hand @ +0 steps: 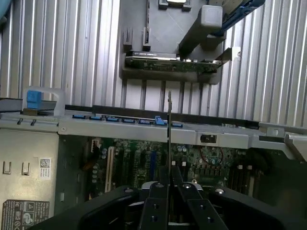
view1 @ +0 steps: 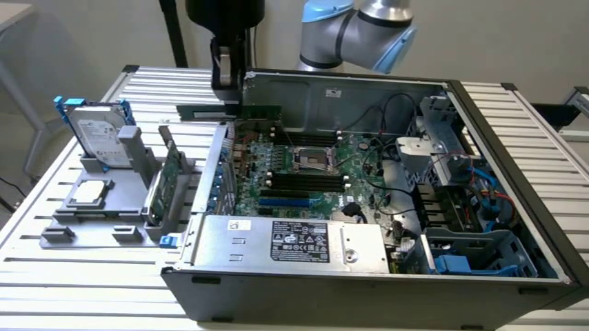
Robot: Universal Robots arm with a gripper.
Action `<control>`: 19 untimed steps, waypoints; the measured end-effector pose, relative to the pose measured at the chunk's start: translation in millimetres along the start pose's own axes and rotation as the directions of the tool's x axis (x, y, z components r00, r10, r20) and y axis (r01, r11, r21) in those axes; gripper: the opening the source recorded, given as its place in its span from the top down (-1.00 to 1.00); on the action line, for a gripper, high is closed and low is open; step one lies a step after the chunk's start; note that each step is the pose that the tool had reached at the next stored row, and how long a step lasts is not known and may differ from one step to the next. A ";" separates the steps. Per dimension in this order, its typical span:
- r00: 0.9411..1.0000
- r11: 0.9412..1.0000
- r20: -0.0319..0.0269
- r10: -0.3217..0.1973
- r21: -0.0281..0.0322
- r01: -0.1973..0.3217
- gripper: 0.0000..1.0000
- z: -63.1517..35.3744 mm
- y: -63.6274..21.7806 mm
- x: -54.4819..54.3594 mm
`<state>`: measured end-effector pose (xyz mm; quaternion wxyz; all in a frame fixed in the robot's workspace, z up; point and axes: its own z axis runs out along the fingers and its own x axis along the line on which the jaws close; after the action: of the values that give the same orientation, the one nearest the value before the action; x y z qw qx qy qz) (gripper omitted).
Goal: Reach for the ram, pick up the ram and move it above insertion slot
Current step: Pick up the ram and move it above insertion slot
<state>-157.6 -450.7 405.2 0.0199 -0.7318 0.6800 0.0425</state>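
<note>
Your gripper [view1: 228,103] is clenched on the ram [view1: 261,110], which sits level in the air over the rear wall of the open case [view1: 368,289] — above the motherboard [view1: 313,176], clear of its black slots [view1: 304,183]. In the wrist view the ram [hand: 169,124] appears edge-on, pinched between the fingers [hand: 158,191]. The rack [view1: 101,214] beside the case holds the hard drive [view1: 99,134] and a green card [view1: 164,183] — both upright.

Ram [hand: 169,125] edge-on, its held middle between the jaws
</note>
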 end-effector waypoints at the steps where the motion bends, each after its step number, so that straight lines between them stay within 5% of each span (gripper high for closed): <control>1: 1.000 1.000 0.000 0.000 0.000 0.000 0.73 0.3 -3.0 -2.1; 19: 1.000 1.000 0.000 0.000 0.000 0.000 0.73 8.4 -57.2 -44.1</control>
<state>-104.0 -401.9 399.1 0.0199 -0.7318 0.6799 0.0425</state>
